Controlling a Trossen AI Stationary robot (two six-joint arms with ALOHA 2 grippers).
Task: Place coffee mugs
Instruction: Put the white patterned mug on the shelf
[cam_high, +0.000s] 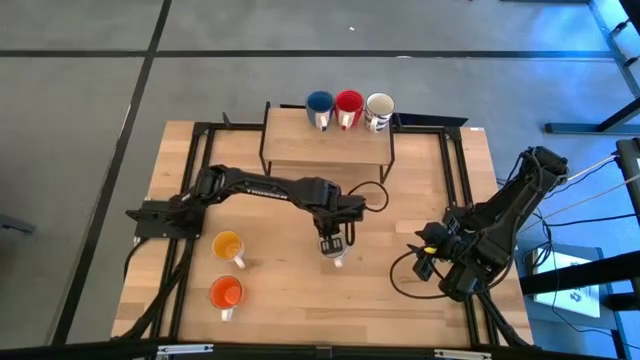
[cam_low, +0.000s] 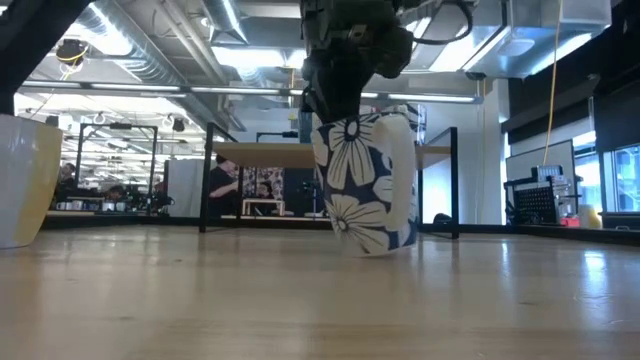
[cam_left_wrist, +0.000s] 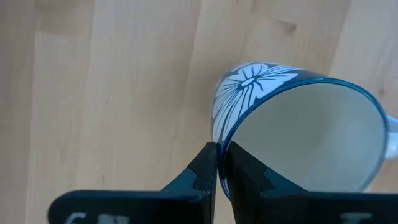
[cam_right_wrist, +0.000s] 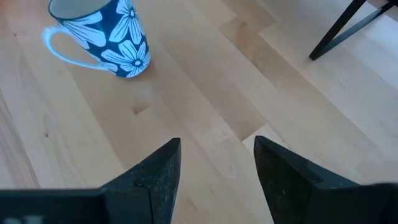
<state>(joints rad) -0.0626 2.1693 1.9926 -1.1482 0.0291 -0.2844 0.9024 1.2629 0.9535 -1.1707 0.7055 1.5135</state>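
A mug printed with white flowers on dark blue (cam_high: 337, 256) (cam_low: 368, 180) (cam_right_wrist: 102, 34) is tilted near the table's middle, in my left gripper (cam_high: 333, 246) (cam_left_wrist: 219, 152), which is shut on it. The blue mug (cam_high: 319, 103), the red mug (cam_high: 348, 103) and a white printed mug (cam_high: 379, 106) stand on a small shelf at the far side. A yellow-orange mug (cam_high: 228, 245) and an orange mug (cam_high: 226, 292) stand on the table's left. My right gripper (cam_high: 422, 255) (cam_right_wrist: 217, 155) waits open to the right, touching nothing. My left gripper pinches the flowered mug's rim (cam_left_wrist: 221, 142) on the side opposite its handle (cam_left_wrist: 392, 134), one finger inside the cup (cam_left_wrist: 245, 177) and one outside (cam_left_wrist: 202, 174). The fingers come from above, pointing down. The mug hangs tilted; whether its lower base edge (cam_low: 375, 250) touches the table, I cannot tell.
The black-framed wooden shelf (cam_high: 300, 135) stands at the far middle of the table. Black rails (cam_high: 455, 170) run along both sides. Bare tabletop (cam_high: 290, 290) lies between the held mug and the near edge. People show in the room beyond, in the low view.
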